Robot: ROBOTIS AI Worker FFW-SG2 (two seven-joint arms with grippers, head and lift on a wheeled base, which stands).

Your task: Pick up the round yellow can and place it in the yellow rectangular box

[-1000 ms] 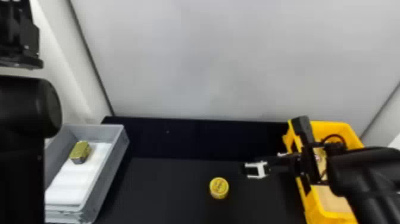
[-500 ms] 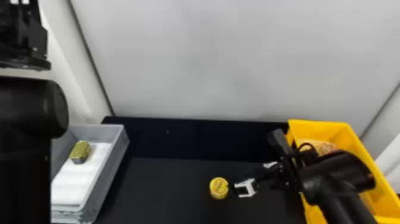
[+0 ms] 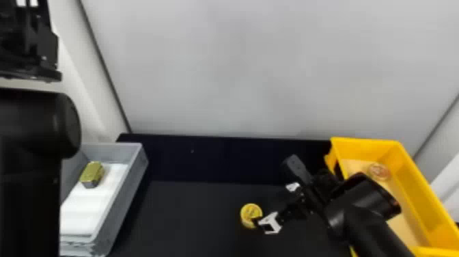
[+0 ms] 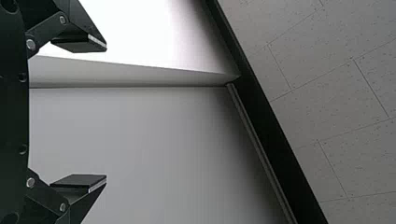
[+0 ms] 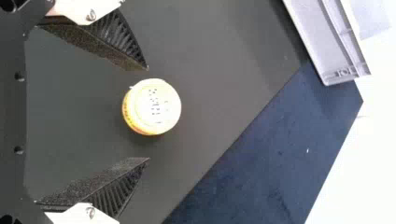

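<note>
No wording can be read for certain. Dark printed characters stand in short rows on the pale lid of the round yellow can point(image 5: 154, 106), with a band of small dark marks around its side; both are too blurred to make out. Well apart from the can, to its left in the head view, is the gray plastic box point(image 5: 322, 42); the right wrist view shows a short raised marking near its corner, too unclear to read. Right of the can, reddish marks on a round object point(image 3: 379, 171) in the yellow rectangular box point(image 3: 418, 191) are likewise blurred.
</note>
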